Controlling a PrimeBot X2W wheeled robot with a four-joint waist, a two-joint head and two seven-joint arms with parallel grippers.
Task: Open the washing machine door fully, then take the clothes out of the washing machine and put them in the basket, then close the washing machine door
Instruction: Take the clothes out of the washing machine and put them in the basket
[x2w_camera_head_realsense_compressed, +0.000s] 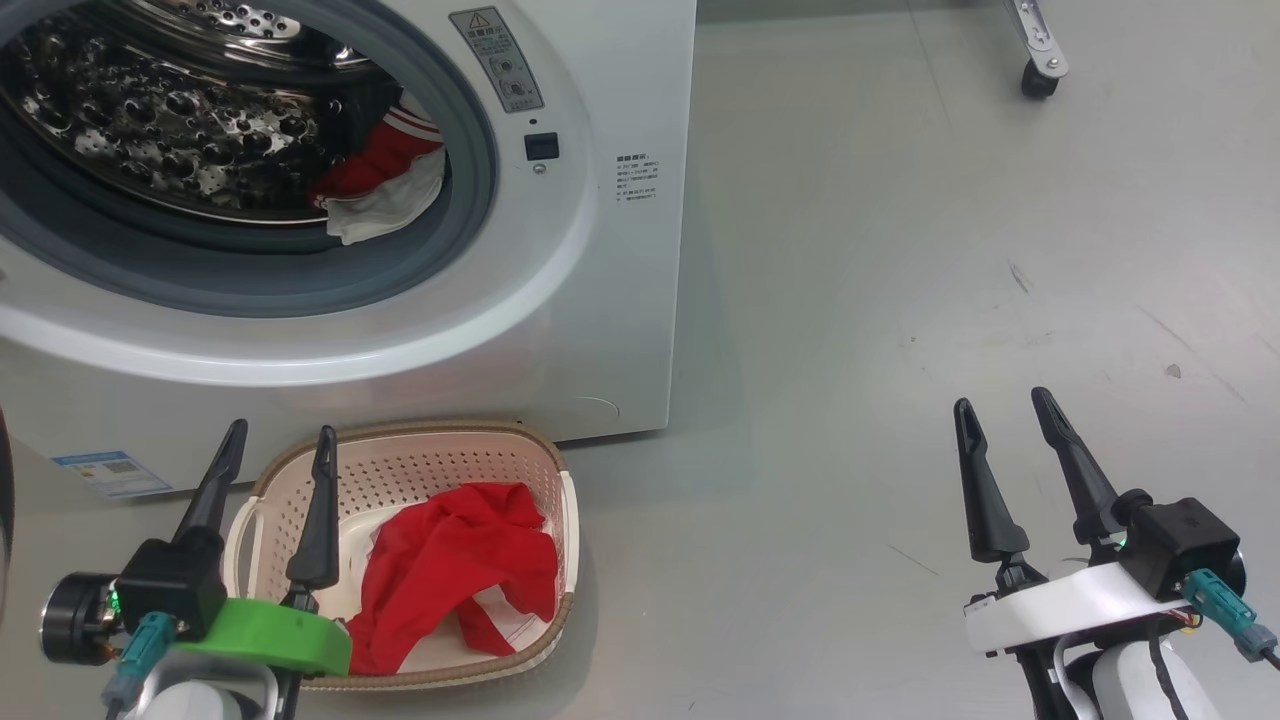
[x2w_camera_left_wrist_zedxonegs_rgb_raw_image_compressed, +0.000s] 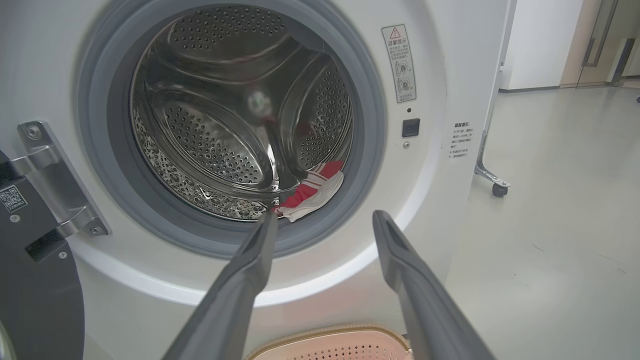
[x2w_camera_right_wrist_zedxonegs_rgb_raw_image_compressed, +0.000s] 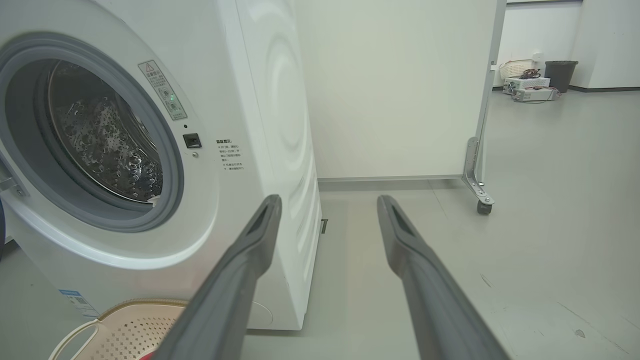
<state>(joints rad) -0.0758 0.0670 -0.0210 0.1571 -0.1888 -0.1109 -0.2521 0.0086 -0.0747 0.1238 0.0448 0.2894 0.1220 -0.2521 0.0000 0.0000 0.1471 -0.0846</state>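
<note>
Hovering, both grippers spread and empty, before the washing machine (x2w_camera_head_realsense_compressed: 610, 300).
Its left gripper (x2w_camera_head_realsense_compressed: 283, 430) is hanging over the basket (x2w_camera_head_realsense_compressed: 480, 433), which is holding one red garment (x2w_camera_head_realsense_compressed: 460, 560); a red-and-white garment (x2w_camera_head_realsense_compressed: 385, 185) is lying in the drum (x2w_camera_head_realsense_compressed: 150, 120); the right gripper (x2w_camera_head_realsense_compressed: 1001, 400) is hovering above the floor (x2w_camera_head_realsense_compressed: 900, 250).

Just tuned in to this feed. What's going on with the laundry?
The washing machine door stands open. One red garment lies in the basket; a red-and-white garment sits at the front of the drum. The left gripper and right gripper are both open and empty, poised before the washing machine.
</note>
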